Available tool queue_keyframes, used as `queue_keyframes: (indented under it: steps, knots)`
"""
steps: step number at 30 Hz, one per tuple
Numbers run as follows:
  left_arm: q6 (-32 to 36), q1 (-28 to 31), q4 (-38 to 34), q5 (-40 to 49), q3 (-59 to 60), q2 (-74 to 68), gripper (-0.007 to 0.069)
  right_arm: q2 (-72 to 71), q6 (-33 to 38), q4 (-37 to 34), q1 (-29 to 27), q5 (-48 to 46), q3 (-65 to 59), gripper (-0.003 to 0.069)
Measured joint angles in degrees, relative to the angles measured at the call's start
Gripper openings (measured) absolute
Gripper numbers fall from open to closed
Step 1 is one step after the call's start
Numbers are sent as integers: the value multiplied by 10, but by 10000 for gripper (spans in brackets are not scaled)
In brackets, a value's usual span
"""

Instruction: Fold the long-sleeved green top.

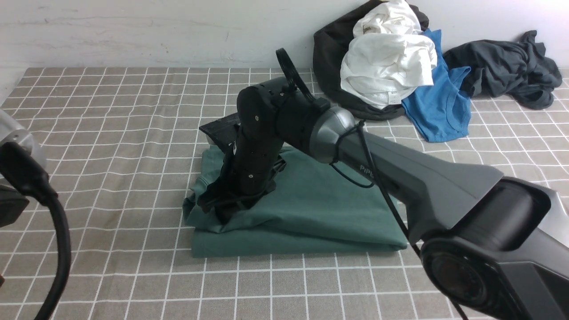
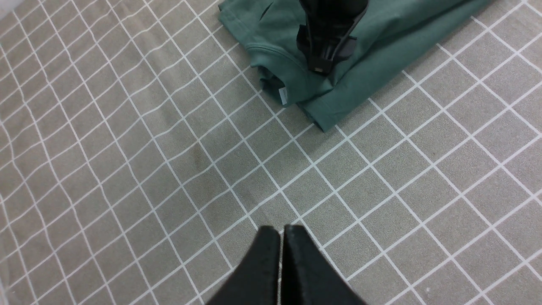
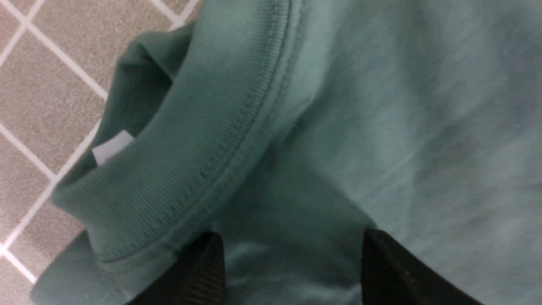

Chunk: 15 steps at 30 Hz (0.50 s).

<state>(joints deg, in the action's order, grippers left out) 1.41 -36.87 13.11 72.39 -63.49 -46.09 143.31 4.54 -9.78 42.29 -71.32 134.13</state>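
Note:
The green long-sleeved top (image 1: 311, 209) lies folded into a thick rectangle on the checked cloth at the table's middle. My right gripper (image 1: 231, 206) points down onto its left end, next to the ribbed neck. In the right wrist view the gripper (image 3: 292, 271) stands open, its jaws apart over green cloth, beside the ribbed neck (image 3: 203, 140) and the white label (image 3: 112, 146). In the left wrist view the top (image 2: 364, 55) shows at a distance, and my left gripper (image 2: 281, 231) is shut and empty above bare tablecloth, well away from it.
A pile of clothes lies at the back right against the wall: a white garment (image 1: 386, 62) on a black one (image 1: 329, 58), a bright blue top (image 1: 440, 106) and a dark charcoal garment (image 1: 506, 66). Checked tablecloth (image 1: 111, 146) covers the table.

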Motion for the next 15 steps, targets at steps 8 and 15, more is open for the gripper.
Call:
queue_keyframes:
  steps: [8, 15]
  knots:
    - [0, 0, 11, 0, 0, 12, -7, -112, 1, 47, -1, -2, 0, 400]
    - [-14, 0, 10, -1, 7, 97, -7, -276, 7, 31, -1, -3, -36, 347]
